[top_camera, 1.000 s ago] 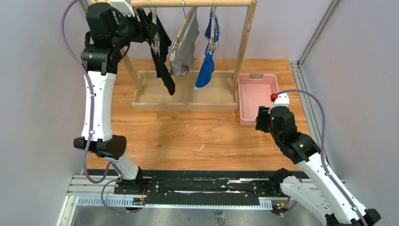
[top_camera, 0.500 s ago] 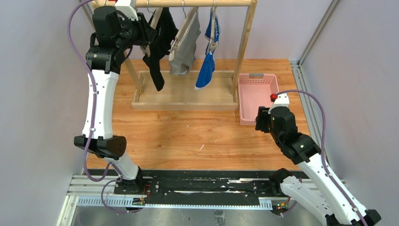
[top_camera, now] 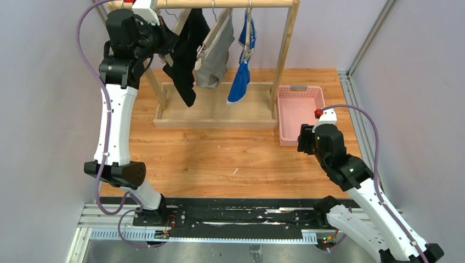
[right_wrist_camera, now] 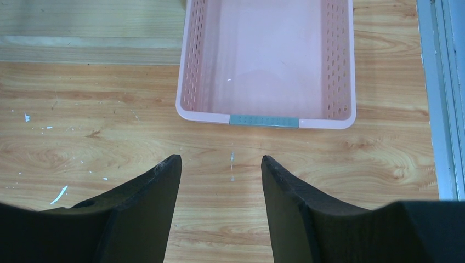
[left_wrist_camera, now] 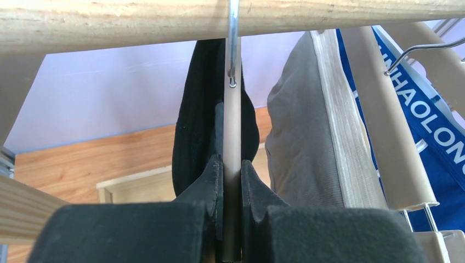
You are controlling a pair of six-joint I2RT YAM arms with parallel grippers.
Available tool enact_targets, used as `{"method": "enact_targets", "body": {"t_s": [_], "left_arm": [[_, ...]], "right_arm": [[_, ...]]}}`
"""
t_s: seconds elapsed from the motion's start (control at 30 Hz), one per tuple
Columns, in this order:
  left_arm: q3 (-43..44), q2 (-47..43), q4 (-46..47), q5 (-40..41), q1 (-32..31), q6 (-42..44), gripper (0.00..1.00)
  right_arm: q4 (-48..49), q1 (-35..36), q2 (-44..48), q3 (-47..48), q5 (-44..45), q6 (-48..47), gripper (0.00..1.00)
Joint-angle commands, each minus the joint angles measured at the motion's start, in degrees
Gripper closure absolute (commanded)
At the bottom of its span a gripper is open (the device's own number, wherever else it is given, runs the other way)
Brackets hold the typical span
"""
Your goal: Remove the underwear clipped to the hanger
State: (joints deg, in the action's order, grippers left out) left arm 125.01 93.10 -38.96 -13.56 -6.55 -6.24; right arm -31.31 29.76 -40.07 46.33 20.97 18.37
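**A:** What has the left gripper [left_wrist_camera: 232,178] got?

**B:** Its jaws are clenched on the pale bar of a hanger [left_wrist_camera: 232,126], bottom middle of the left wrist view. The black briefs [left_wrist_camera: 198,115] hang right behind that bar, under the wooden rail [left_wrist_camera: 109,22]. I cannot tell if any cloth is pinched too.

**A:** And further right?

**B:** The grey briefs [left_wrist_camera: 301,153] come next. The blue briefs [left_wrist_camera: 438,137], with white lettering, are at the right edge. The top view also shows all three dangling over the rack's wooden base [top_camera: 214,124], at the top of the frame.

**A:** The right gripper [right_wrist_camera: 221,164]?

**B:** Jaws released, spread wide, holding nothing, above the bench [right_wrist_camera: 82,120]. Its wrist view shows a pink basket [right_wrist_camera: 266,121] just ahead.
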Motion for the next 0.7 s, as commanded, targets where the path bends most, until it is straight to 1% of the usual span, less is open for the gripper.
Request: {"method": "enact_targets", "body": {"t_s": [0.0, 0.13, 0.2, 0.43, 0.67], "left_arm": [[-0.6, -3.7, 5.3, 0.4, 0.2, 0.8, 1.00], [-3.2, -6.1, 9.3, 1.9, 0.2, 0.7, 1.00], [-3.0, -6.6, 10.0, 2.2, 0.2, 0.9, 1.00], [-1.8, -6.7, 7.8, 1.8, 0.2, 1.3, 1.00], [-5.8, -9.3, 6.7, 1.0, 0.2, 2.1, 1.00]], "right_arm": [[0.7, 1.1, 0.0, -1.0, -0.4, -0.4, 0.43], [1.0, 1.1, -0.2, -1.5, -0.7, -0.2, 0.43], [1.1, 1.1, -0.2, -1.8, -0.9, 0.0, 0.43], [1.9, 1.1, -0.6, -2.0, -0.7, -0.1, 0.43], [3.0, 1.1, -1.8, -1.4, -0.8, -0.8, 0.43]]}}
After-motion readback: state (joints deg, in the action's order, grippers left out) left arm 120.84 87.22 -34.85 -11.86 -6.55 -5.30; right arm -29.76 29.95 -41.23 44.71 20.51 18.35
